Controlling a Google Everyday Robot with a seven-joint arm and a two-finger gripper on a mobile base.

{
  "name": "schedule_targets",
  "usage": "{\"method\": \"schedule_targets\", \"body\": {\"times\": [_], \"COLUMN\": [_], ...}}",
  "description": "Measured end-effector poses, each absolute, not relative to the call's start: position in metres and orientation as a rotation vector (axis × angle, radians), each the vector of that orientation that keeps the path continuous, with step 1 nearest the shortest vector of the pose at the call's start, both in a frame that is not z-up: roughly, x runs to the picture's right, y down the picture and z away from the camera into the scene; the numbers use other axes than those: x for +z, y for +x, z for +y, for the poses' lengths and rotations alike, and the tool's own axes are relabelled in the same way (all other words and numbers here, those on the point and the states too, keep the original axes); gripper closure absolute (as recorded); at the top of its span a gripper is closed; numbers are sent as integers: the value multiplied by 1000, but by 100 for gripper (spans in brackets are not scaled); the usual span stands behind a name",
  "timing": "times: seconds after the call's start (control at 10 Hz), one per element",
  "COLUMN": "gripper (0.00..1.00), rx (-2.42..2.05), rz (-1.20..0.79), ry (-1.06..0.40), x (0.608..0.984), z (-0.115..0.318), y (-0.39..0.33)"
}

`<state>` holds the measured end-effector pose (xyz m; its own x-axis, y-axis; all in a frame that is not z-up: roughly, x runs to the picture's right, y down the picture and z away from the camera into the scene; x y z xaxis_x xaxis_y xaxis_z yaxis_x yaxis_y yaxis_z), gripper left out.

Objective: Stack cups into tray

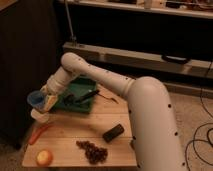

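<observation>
My gripper (46, 101) is at the left end of the wooden board, just left of the dark green tray (70, 104). It is shut on the light blue cup (35, 98), gripping it at the rim and holding it up. The pale cream-white cup (39, 116) stands right below the blue cup, at the board's left edge. I cannot tell whether the two cups touch. The tray lies at the board's far left corner and holds a black utensil (88, 95).
The light wooden board (82, 127) carries an orange carrot (39, 133), a round yellow fruit (44, 158), a bunch of dark grapes (93, 151) and a dark block (113, 132). My white arm (150, 115) spans the board's right side. A dark cabinet stands to the left.
</observation>
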<state>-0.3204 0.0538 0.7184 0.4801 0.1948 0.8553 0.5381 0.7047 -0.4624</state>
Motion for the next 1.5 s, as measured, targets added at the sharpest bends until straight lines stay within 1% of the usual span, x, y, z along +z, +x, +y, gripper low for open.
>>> {"method": "schedule_targets", "body": {"times": [0.8,0.9,1.0,1.2,1.4,1.5], "gripper": [99,92,80,62,40,34], "rx": [-272,-273,-277,-282,-287,-289], "rz": [-1095,-1096,-1097,-1097,-1095,-1094], "ry": [-833,-836,-840,-845,-849,-851], "x": [737,739,740,742,743,744], "z": [63,64,65,67,68,69], "y": [-352,-353,-355,-358,-360,-361]}}
